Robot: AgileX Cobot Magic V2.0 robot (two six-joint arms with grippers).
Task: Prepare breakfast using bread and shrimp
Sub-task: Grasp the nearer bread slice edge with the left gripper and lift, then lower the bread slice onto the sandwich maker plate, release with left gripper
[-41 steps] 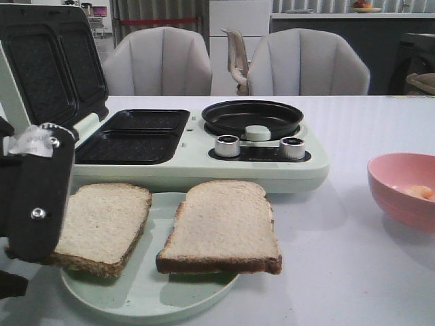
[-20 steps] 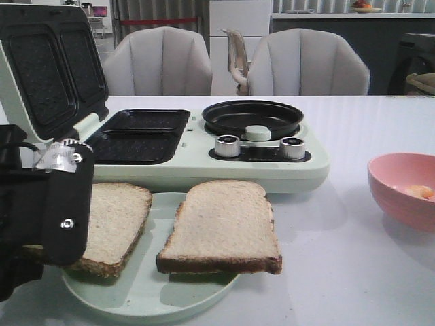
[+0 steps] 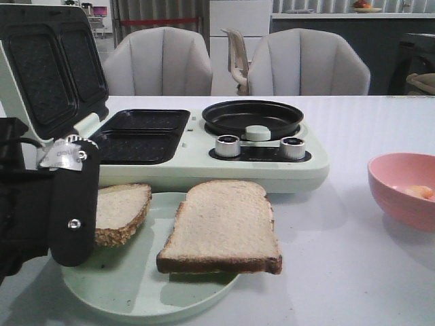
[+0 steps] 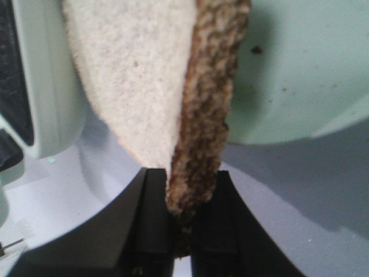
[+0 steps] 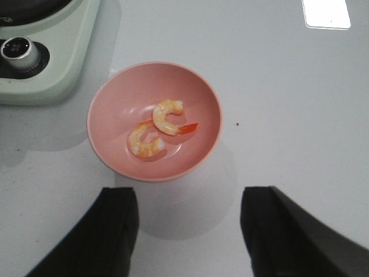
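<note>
The left gripper (image 4: pixel 183 231) is pinched tight on the crust edge of the left bread slice (image 3: pixel 121 212), its black fingers (image 4: pixel 144 231) pressing both faces of the slice. That slice is tilted up off the pale green plate (image 3: pixel 136 295), its near edge raised while its far corner is close to the front wall of the breakfast maker (image 3: pixel 272 173).

The second bread slice (image 3: pixel 223 227) lies flat on the plate, its right side hanging past the rim over the white table (image 3: pixel 340 272). Between the two slices a strip of bare plate shows.

Behind, the maker's lid (image 3: pixel 47 61) stands open, and the two dark sandwich wells (image 3: pixel 136 136) lie uncovered just beyond the held slice. The small round pan (image 3: pixel 253 117) sits to their right.

Well apart on the right, the pink bowl (image 5: pixel 154 122) holds two curled shrimp (image 5: pixel 167 117), side by side. The right gripper (image 5: pixel 187 231) hovers on the near side of it, fingers spread wide, holding nothing. Bare tabletop surrounds the bowl.
</note>
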